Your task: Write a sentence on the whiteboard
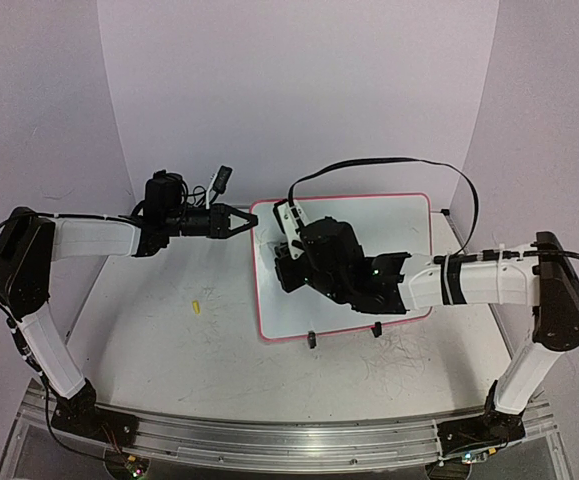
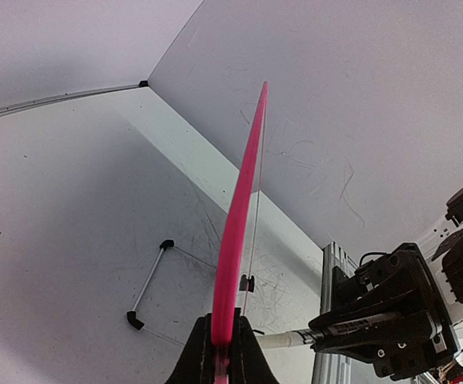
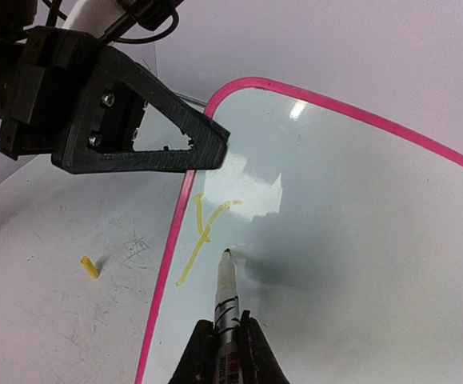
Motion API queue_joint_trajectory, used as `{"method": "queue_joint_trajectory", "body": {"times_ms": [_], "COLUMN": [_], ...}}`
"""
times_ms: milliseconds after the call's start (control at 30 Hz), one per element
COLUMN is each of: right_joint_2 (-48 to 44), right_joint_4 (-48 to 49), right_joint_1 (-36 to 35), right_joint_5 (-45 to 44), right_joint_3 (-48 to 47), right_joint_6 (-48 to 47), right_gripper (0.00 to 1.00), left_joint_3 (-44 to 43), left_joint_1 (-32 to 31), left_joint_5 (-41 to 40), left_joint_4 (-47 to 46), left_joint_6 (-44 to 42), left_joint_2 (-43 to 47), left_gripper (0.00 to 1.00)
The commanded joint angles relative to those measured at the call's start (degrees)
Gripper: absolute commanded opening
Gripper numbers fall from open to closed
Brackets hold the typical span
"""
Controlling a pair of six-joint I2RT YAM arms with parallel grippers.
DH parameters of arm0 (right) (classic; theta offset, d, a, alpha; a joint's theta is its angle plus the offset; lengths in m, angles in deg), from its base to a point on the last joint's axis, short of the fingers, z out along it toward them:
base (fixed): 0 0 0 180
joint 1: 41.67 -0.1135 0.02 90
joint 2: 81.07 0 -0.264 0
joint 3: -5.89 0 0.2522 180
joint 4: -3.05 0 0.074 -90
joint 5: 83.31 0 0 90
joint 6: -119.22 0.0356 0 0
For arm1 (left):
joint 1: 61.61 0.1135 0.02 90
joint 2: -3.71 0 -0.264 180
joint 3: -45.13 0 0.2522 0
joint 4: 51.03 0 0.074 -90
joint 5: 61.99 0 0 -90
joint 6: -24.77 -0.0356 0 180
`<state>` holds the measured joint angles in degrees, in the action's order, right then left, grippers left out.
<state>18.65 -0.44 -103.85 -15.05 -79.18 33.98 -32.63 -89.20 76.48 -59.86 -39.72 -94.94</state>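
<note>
The left arm is seen from above bent at the elbow, with its white forearm laid level toward the right. The left gripper [image 1: 249, 222] is closed tight on the left edge of the large white rectangular whiteboard [image 1: 389, 225], which has rounded corners and a thin pink border. The board is propped up on a stand on the pale table [image 1: 169, 350] between the two arms. The right arm is folded back from its elbow at the far right, and its forearm is reached leftward over the board with the wrist tipped down. The right gripper [image 3: 225, 344] is clamped on a thin grey-barrelled marker pen [image 3: 226, 292], whose dark tip is placed at the board's surface near the left edge. Of the sentence [image 3: 203, 228], only one yellow-green Y-shaped stroke can be read, just left of the tip. A small yellow cylindrical piece [image 3: 91, 267] is seen on the table, apart from the board. In the overhead view the right gripper's fingers, the pen and the stroke are hidden beneath the wrist. In the left wrist view the board is seen edge-on as a pink strip, so its face cannot be made out. The printing on the pen's barrel is too blurred to be read.
</note>
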Motion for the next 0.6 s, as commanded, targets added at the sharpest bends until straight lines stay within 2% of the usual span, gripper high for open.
{"method": "queue_joint_trajectory", "body": {"times_ms": [0,567], "right_joint_2": [-0.44,0.91], "right_joint_4": [2.11,2.34], "right_joint_1": [0.39,0.65], "right_joint_5": [-1.25,-0.68], "right_joint_3": [-1.04,-0.27], "right_joint_6": [-0.11,-0.34], "right_gripper": [0.0,0.0], "left_joint_3": [-0.19,-0.24], "left_joint_1": [-1.09,-1.13], "left_joint_5": [0.84,1.0], "left_joint_4": [-0.58,-0.56], "left_joint_6": [0.23,0.32], "left_joint_2": [0.02,-0.14], "left_gripper": [0.03,0.02]}}
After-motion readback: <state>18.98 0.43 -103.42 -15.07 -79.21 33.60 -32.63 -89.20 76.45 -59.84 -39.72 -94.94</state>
